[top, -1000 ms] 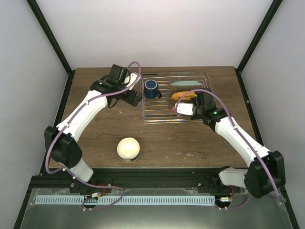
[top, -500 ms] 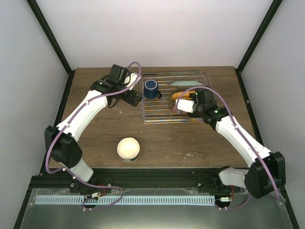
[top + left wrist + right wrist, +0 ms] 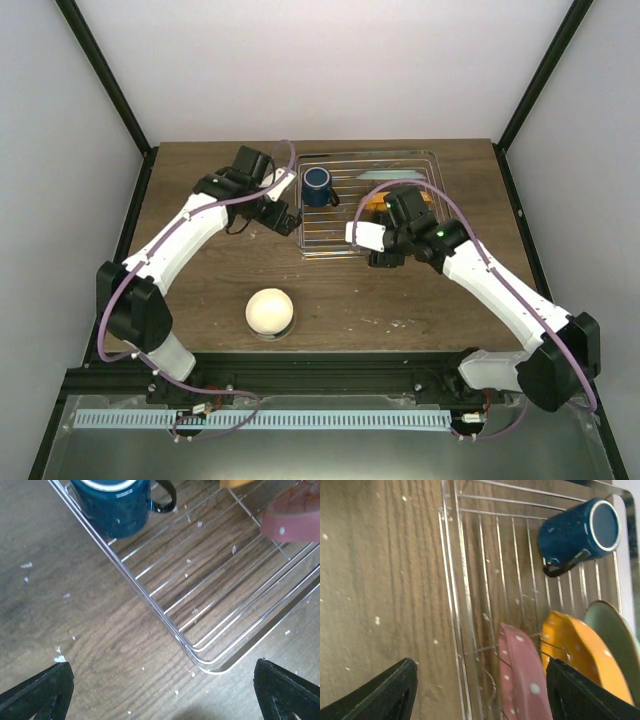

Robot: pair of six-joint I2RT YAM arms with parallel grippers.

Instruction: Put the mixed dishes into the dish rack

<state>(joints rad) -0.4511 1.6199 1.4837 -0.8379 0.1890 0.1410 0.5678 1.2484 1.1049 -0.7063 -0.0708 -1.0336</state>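
Observation:
The chrome dish rack (image 3: 420, 165) sits at the back right of the table. A dark blue mug (image 3: 318, 186) stands in its left end, also seen in both wrist views (image 3: 112, 502) (image 3: 580, 530). The pink-red dotted plate (image 3: 525, 675) stands on edge between the prongs, with an orange-backed plate (image 3: 570, 652) and a mint-green dish (image 3: 615, 635) behind it. My right gripper (image 3: 480, 700) hangs open over the rack's near-left part; the pink plate is beyond its fingers and untouched. My left gripper (image 3: 160, 695) is open over bare table by a rack corner (image 3: 200, 650). A cream-white bowl (image 3: 270, 312) lies upside down near the front.
White crumbs are scattered over the wooden table (image 3: 200, 270). Black frame posts rise at the back corners, and a metal rail (image 3: 300, 380) runs along the near edge. The rack's wire rim (image 3: 452, 605) lies just left of the pink plate.
My right gripper has opened and let go of the pink plate, which now stands in the rack, and it has drawn back toward the near left. My left gripper shifted slightly toward the rack.

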